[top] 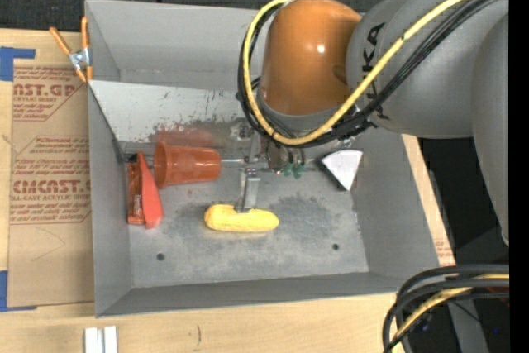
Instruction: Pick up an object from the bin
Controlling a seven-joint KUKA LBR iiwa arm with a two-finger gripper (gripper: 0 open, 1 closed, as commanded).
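Grey metal bin [207,95], floor sparsely strewn | gripper [248,196] low over the middle, tip at the upper edge of the yellow banana-shaped thing [241,220] lying flat front-centre; seemingly lined up to grasp it | opening: cannot tell; nothing seen held | red cup [186,163] on its side just left; 1 white wedge [343,168] apart, right

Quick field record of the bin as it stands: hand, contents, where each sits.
hand: down over the yellow corn-shaped piece; contact unclear
yellow corn-shaped piece: flat, mid-floor of bin
orange-red cup: on its side, left of hand
red flat item: against left wall
white wedge: right of hand
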